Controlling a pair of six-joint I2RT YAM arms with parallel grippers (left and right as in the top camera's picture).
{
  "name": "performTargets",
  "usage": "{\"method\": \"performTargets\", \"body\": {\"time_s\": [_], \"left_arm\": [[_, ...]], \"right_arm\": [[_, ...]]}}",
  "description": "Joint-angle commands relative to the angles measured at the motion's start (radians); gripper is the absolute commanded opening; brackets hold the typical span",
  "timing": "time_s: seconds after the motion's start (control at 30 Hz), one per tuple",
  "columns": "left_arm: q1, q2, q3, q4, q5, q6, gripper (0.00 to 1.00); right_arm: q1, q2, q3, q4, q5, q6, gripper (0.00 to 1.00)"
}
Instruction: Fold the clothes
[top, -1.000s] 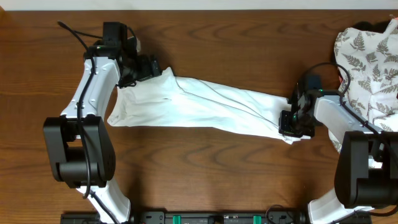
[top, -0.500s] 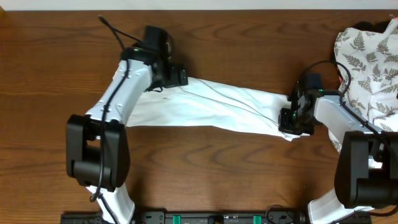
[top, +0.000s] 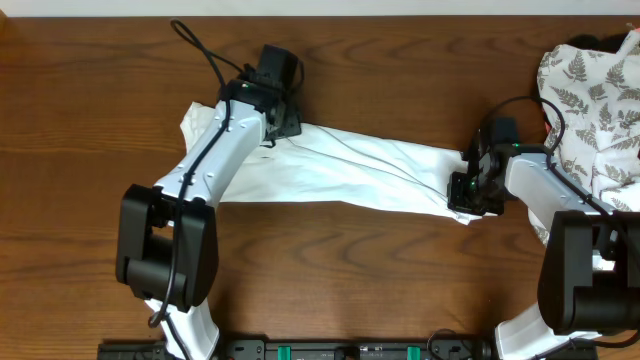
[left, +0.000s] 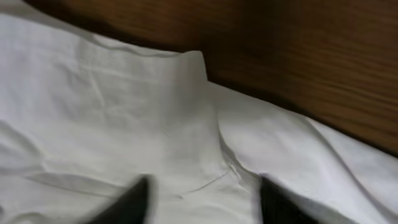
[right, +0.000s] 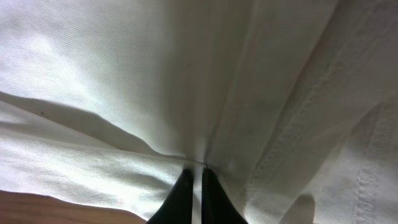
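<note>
Plain white cotton T-shirt (top: 350, 168) stretched left to right, mid-scene; right black claw (top: 471, 194) clamped on its right end, left black claw (top: 284, 124) apart over its back edge, left of the middle. Risks pinching too thin a fold there, then slipping on the lift.

White T-shirt (top: 340, 170) drawn out across the worktop (top: 80, 220).
It lay as a long, creased band sloping from upper left down to lower right. The left end spread wider and flatter, one corner poking out at far left, and the right end was gathered narrow, its stitched hem showing.
</note>
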Motion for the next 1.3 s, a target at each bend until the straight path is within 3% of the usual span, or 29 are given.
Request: {"method": "performTargets", "body": {"time_s": [0.0,0.13,0.47,0.77,0.83,1.0,1.27], "left_arm": [[0.0,0.009,0.009,0.003,-0.035,-0.048,0.33],[-0.01,0.032,0.007,-0.005,-0.035,-0.197,0.35],[-0.016,0.117,0.007,0.004,-0.107,-0.406,0.41],[-0.016,0.197,0.007,0.068,-0.111,-0.424,0.6],[-0.016,0.196,0.007,0.079,-0.111,-0.423,0.6],[-0.016,0.193,0.007,0.069,-0.133,-0.385,0.14],[-0.016,0.139,0.047,-0.041,-0.232,-0.336,0.09]], "right_arm": [[0.005,0.017,-0.015,0.026,0.003,-0.004,0.07],[0.005,0.017,-0.015,0.029,0.003,-0.004,0.07],[0.005,0.017,-0.015,0.037,0.003,-0.004,0.07],[0.005,0.017,-0.015,0.04,0.003,-0.004,0.07],[0.005,0.017,-0.015,0.04,0.003,-0.004,0.07],[0.005,0.017,-0.015,0.04,0.003,-0.004,0.07],[0.005,0.017,-0.015,0.048,0.003,-0.004,0.07]]}}
